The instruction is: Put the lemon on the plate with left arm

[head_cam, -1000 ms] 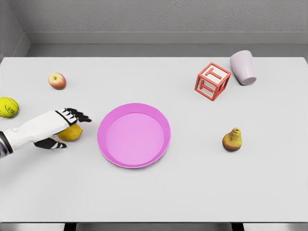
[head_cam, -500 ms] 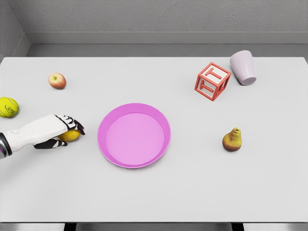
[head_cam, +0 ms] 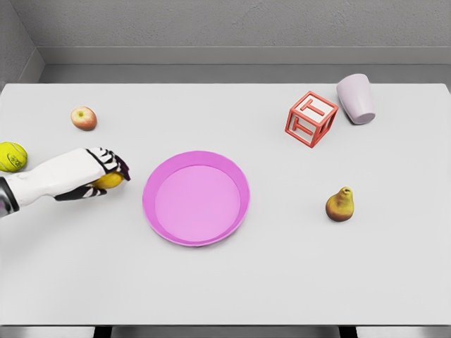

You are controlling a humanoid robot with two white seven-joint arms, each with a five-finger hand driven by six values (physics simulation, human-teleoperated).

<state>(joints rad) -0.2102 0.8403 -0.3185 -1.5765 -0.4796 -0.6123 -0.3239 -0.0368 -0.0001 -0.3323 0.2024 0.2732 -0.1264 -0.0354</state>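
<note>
The yellow lemon (head_cam: 110, 181) peeks out from under my left hand (head_cam: 106, 171), whose dark fingers are curled over it at the table's left side. Hand and lemon sit slightly above the table, a short way left of the pink plate (head_cam: 196, 198). Only the lemon's right lower part shows; the rest is hidden by the hand. The white left forearm comes in from the left edge. My right arm is out of view.
A tennis ball (head_cam: 12, 156) lies at the far left edge and an apple (head_cam: 84, 118) behind the hand. At the right stand a red letter cube (head_cam: 311, 118), a tipped lilac cup (head_cam: 356, 98) and a pear (head_cam: 340, 205).
The left hand's fingers went from spread over the lemon to curled around it. Hand and lemon have since risen a little and shifted right toward the plate.
</note>
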